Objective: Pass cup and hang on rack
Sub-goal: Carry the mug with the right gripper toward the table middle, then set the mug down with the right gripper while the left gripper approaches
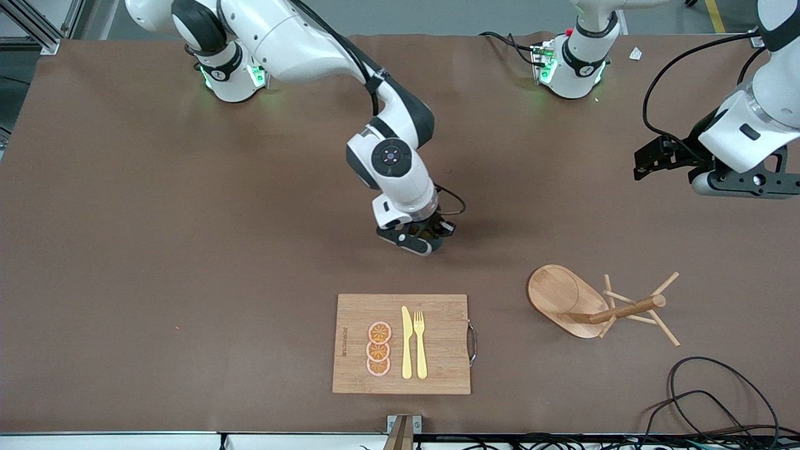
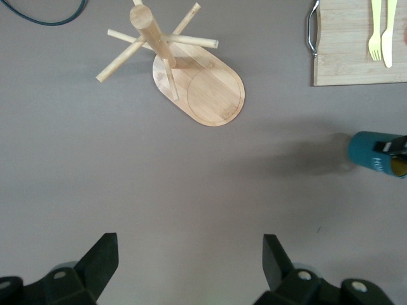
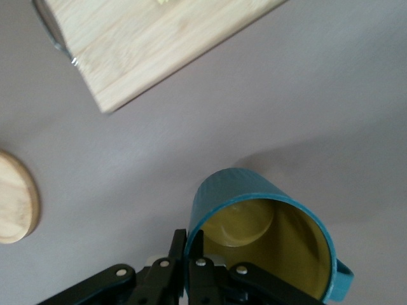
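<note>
Our right gripper [image 1: 417, 240] is clenched on the rim of the cup [image 3: 261, 238], one finger inside the mustard-yellow interior and one outside the teal wall, as our right wrist view shows. The cup is tilted in that grip, over the bare brown table [image 1: 156, 250] near its middle, farther from the front camera than the cutting board [image 1: 401, 344]. In our left wrist view the cup shows as a teal cylinder at the edge of the picture, with a shadow on the table beside it. We cannot tell whether the cup touches the table or hangs just above it.

Our left gripper [image 2: 187, 260] hangs released, fingers spread wide and holding nothing, over the table at the left arm's end; the left arm waits there.

The rack [image 1: 594, 303] stands on its oval base toward the left arm's end of the table, well apart from the cup, its pegs all bare. On the cutting board lie three orange slices [image 1: 379, 349], a yellow knife [image 1: 407, 342] and a yellow fork [image 1: 420, 344] side by side.
</note>
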Robot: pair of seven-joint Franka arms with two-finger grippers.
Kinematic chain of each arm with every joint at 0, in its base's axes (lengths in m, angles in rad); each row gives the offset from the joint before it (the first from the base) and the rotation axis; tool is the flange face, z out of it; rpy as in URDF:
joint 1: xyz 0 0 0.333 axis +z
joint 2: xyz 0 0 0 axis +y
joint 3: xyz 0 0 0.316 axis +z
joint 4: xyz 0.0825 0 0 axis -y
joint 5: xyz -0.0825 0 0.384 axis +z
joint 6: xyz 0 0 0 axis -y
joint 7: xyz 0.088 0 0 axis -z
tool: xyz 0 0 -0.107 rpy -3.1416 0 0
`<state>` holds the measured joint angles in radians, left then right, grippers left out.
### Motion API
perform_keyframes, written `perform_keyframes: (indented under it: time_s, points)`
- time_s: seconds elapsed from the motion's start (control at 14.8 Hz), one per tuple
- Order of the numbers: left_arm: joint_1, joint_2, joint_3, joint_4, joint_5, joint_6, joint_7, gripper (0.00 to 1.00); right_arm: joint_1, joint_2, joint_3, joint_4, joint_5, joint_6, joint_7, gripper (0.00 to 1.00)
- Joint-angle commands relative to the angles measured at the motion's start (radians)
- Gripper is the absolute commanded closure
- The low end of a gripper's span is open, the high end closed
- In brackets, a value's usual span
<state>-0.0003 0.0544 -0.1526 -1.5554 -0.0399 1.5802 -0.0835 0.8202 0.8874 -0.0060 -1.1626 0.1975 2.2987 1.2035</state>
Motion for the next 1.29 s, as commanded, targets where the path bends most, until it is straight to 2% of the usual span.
perform_keyframes:
  time_s: [0.0,0.14,0.2,0.27,0.41,0.47,0.54,0.61,0.68,0.75,0.81,1.02,1.22]
  points:
    - [-0.001,0.015,-0.004,0.008,-0.011,0.0,-0.012,0.0,0.031,0.059,-0.002,0.061,0.022,0.041,0.041,0.99]
    - [-0.01,0.016,-0.005,0.006,-0.006,-0.002,-0.066,0.0,0.036,0.059,-0.002,0.06,0.022,0.039,0.042,0.97]
    - [-0.023,0.018,-0.005,0.006,-0.005,-0.002,-0.131,0.0,0.043,0.059,-0.002,0.058,0.02,0.038,0.042,0.92]
    - [-0.041,0.018,-0.005,0.006,0.0,-0.003,-0.18,0.0,0.045,0.059,-0.002,0.058,0.019,0.033,0.042,0.82]
    - [-0.067,0.021,-0.004,0.006,0.011,-0.003,-0.22,0.0,0.042,0.055,-0.003,0.058,0.02,0.016,0.041,0.51]
    - [-0.07,0.03,-0.004,0.008,0.015,-0.003,-0.232,0.0,0.039,0.05,-0.002,0.058,0.019,0.005,0.041,0.43]
    - [-0.082,0.031,-0.005,0.008,0.018,-0.003,-0.255,0.0,0.034,0.041,-0.003,0.058,0.02,-0.014,0.041,0.23]
    - [-0.101,0.035,-0.004,0.008,0.028,-0.003,-0.29,0.0,0.03,0.027,-0.005,0.058,0.019,-0.037,0.038,0.16]
    - [-0.128,0.042,-0.004,0.008,0.061,-0.003,-0.336,0.0,0.028,0.019,-0.006,0.06,0.017,-0.056,0.033,0.04]
    - [-0.165,0.048,-0.005,0.008,0.101,-0.003,-0.379,0.0,0.022,0.012,-0.009,0.061,0.016,-0.079,0.028,0.0]
    - [-0.187,0.05,-0.005,0.008,0.118,-0.003,-0.413,0.0,0.007,0.004,-0.011,0.061,0.01,-0.106,0.025,0.0]
    - [-0.217,0.059,-0.012,0.009,0.121,-0.002,-0.511,0.0,-0.018,-0.048,-0.031,0.061,-0.162,-0.23,-0.112,0.0]
    - [-0.286,0.076,-0.015,0.009,0.165,0.0,-0.625,0.0,-0.14,-0.123,-0.029,0.061,-0.161,-0.329,-0.305,0.0]
